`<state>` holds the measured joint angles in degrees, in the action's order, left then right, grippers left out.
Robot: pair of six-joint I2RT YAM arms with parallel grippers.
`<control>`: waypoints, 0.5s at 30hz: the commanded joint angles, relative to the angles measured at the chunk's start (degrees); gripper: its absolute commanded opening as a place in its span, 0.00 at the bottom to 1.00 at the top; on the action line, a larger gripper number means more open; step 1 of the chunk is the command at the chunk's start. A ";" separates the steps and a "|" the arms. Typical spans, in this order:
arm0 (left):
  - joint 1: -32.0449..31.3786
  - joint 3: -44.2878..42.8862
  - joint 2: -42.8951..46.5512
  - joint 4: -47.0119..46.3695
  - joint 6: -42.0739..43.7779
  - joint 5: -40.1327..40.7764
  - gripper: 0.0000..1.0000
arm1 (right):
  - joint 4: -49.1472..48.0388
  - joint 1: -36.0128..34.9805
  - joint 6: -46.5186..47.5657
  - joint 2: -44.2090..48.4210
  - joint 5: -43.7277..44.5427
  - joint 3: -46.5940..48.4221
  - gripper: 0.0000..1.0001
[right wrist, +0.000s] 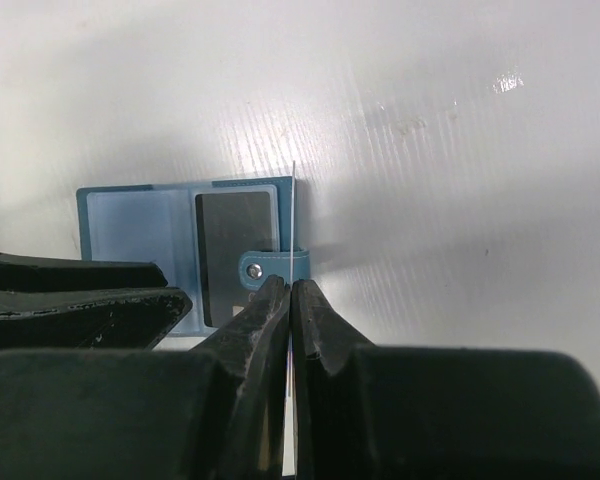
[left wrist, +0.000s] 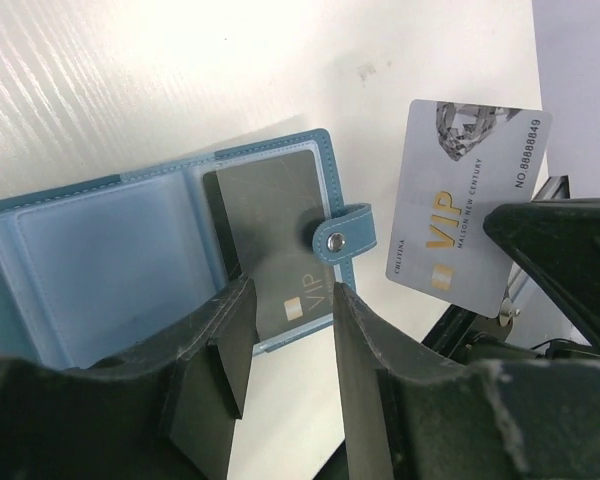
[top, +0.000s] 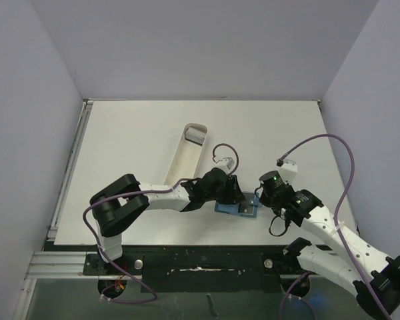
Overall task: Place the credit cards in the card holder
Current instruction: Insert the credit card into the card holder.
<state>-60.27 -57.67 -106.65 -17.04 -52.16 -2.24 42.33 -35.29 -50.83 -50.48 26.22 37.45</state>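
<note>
White table (top: 133, 133); long white tray (top: 184, 160) toward far side, apart from grippers. Left gripper (left wrist: 292, 300): jaws partly apart, straddling near end of dark card (left wrist: 270, 220), contact unclear. Right gripper (right wrist: 291, 290): jaws pinched on grey VIP card (left wrist: 465, 200), just beside tab side of card holder (left wrist: 100, 260). Holder open flat near front table edge, dark card on one half, snap tab (left wrist: 345, 235) overlapping card's edge

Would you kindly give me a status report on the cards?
Left gripper open over card holder. Right gripper shut on grey card, beside card holder. Dark card on card holder, snap tab over it.
</note>
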 commanded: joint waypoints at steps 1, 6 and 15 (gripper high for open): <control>-0.07 -0.68 3.56 1.26 -0.57 2.92 0.36 | -0.83 -0.09 0.26 2.76 0.43 2.07 0.00; 0.71 -1.63 5.01 8.18 -0.55 6.87 0.34 | -2.68 -0.04 0.65 4.41 -0.88 2.13 0.00; 1.91 -2.25 6.33 18.03 1.22 11.38 0.20 | -16.70 -0.05 2.16 7.66 -12.10 -3.94 0.00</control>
<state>-58.87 -57.69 -103.83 -3.29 -52.05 5.87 33.82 -35.29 -49.47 -42.54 19.03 35.46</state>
